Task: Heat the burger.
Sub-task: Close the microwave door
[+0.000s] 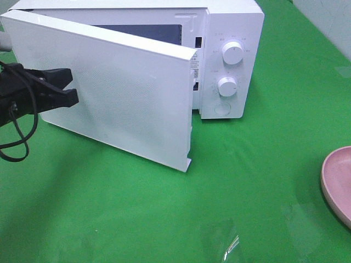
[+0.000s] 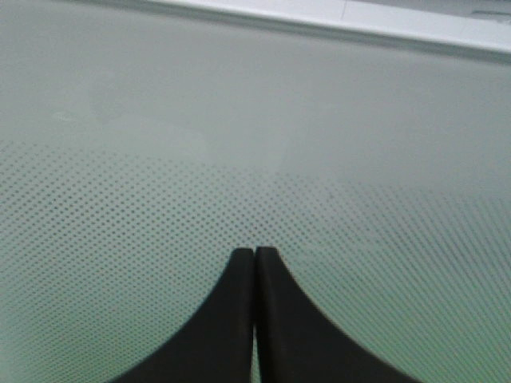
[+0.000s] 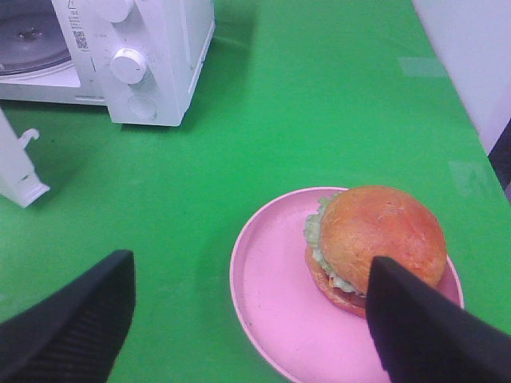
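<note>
The burger (image 3: 375, 239), golden-brown bun with green lettuce, sits on a pink plate (image 3: 279, 303) on the green table; in the high view only the plate's edge (image 1: 337, 181) shows at the right. My right gripper (image 3: 251, 319) hangs open above the plate, one finger (image 3: 423, 335) in front of the burger's near side. The white microwave (image 1: 230, 49) stands at the back with its door (image 1: 120, 98) swung partly open. My left gripper (image 1: 70, 87) is shut, its tips against the door's outer face; the left wrist view shows the closed fingers (image 2: 255, 319) on the dotted glass.
Two white knobs (image 1: 232, 53) and a round button (image 1: 222, 108) are on the microwave's control panel. The glass turntable (image 3: 32, 40) shows inside the cavity. A grey wall (image 3: 479, 56) borders the green table at the right. A black cable (image 1: 16, 137) loops below the left arm.
</note>
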Robot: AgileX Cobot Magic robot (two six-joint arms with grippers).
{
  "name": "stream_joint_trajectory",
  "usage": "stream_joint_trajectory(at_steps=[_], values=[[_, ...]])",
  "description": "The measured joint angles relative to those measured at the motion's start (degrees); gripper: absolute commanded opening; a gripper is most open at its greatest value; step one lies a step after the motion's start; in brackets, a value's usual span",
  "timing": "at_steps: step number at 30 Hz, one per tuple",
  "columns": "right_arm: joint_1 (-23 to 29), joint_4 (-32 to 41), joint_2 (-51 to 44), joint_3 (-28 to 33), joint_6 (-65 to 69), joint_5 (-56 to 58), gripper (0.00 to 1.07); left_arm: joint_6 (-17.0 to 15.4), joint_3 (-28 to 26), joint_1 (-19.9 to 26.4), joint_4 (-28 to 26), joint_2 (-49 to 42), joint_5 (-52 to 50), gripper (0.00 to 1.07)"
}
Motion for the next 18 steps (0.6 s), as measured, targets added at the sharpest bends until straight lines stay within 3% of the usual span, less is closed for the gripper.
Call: stream_joint_trajectory(at_steps=[18], values=[[0.0,0.0,0.0,0.0,0.0,0.0,0.76,0.46,-15.18,-9.45,-4.93,8.19,7.56,0.0]])
